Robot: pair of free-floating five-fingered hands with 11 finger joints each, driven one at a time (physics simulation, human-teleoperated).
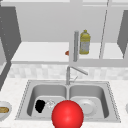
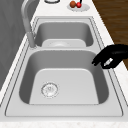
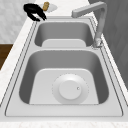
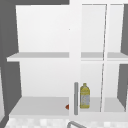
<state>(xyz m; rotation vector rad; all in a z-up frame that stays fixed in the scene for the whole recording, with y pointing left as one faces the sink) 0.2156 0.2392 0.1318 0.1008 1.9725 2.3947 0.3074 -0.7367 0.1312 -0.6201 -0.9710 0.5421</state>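
Note:
My left hand [image 1: 40, 105] hovers over the front part of the left basin [image 1: 46, 93], beside the drain [image 1: 50, 104]. In the left side view the left hand [image 2: 111, 58] hangs above the basin's front rim, fingers loosely bent downward with nothing between them. From the right side, the left hand [image 3: 34, 11] sits at the far front corner of the sink, near a bowl [image 3: 50, 7]. A white plate [image 3: 70, 88] lies flat in the right basin [image 1: 87, 93]. A big red ball [image 1: 67, 115] stands in front of the sink's divider in the front view.
The faucet [image 1: 68, 75] rises behind the divider, its spout angled over the right basin. A bowl [image 1: 3, 110] with brown food sits on the left counter; a fruit bowl [image 2: 78, 6] is on the right counter. A yellow bottle [image 4: 85, 96] and a small red thing [image 4: 67, 107] stand on the cabinet shelf [image 4: 40, 105].

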